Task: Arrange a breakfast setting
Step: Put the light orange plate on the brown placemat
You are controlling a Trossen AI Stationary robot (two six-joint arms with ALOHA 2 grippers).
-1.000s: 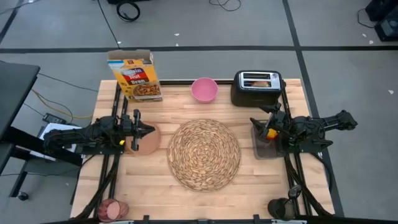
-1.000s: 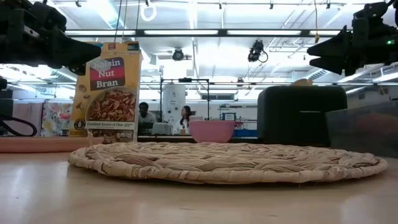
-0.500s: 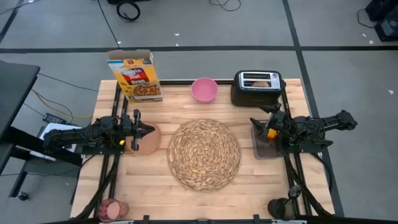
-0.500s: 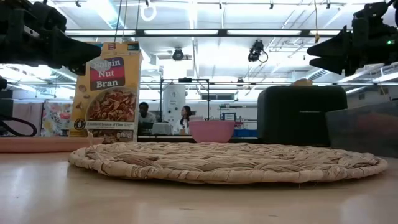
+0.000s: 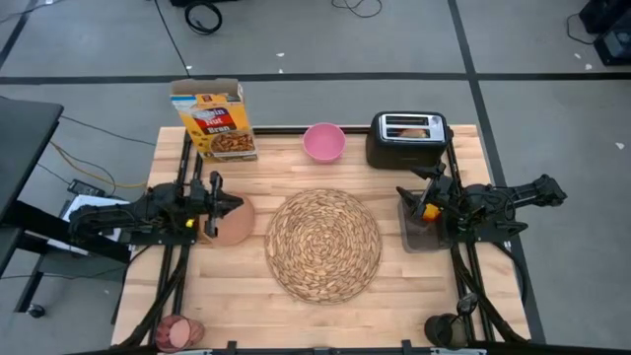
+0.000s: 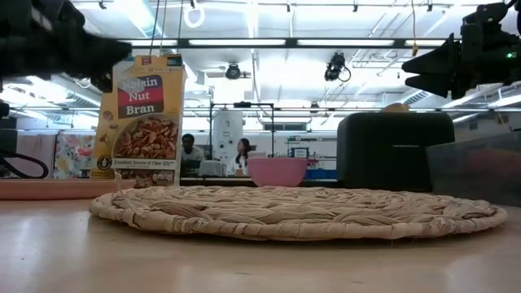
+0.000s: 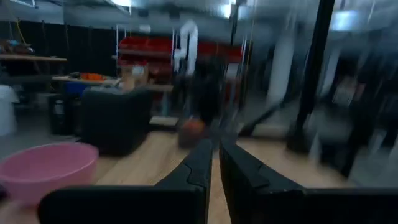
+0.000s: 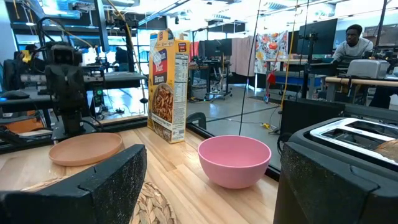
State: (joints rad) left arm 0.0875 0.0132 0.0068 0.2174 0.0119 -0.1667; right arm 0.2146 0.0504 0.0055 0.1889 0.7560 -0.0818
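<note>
The round woven placemat (image 5: 323, 245) lies flat at the table's middle. The tan-brown plate (image 5: 235, 223) lies left of it, and my left gripper (image 5: 237, 203) hovers shut over its far rim. The pink bowl (image 5: 323, 141) stands at the far edge. The toast slice (image 5: 415, 126) sticks up out of the black toaster (image 5: 407, 140). The pinkish-red tumbler (image 5: 180, 332) stands at the near left corner. My right gripper (image 5: 404, 195) hovers open over a grey bin (image 5: 425, 237). A blurred reddish round thing (image 7: 193, 127) may be the apple. The spoon is out of view.
A cereal box (image 5: 217, 120) stands upright at the far left, next to the bowl. A dark round object (image 5: 443, 330) sits at the near right corner. People show in the room beyond the table (image 8: 353, 37). Bare wood lies near the placemat's front (image 5: 325, 320).
My left arm has started to move above the plate: it is smeared in the low view and its wrist view is blurred. In the high view it has hardly shifted. Nothing on the table has moved.
</note>
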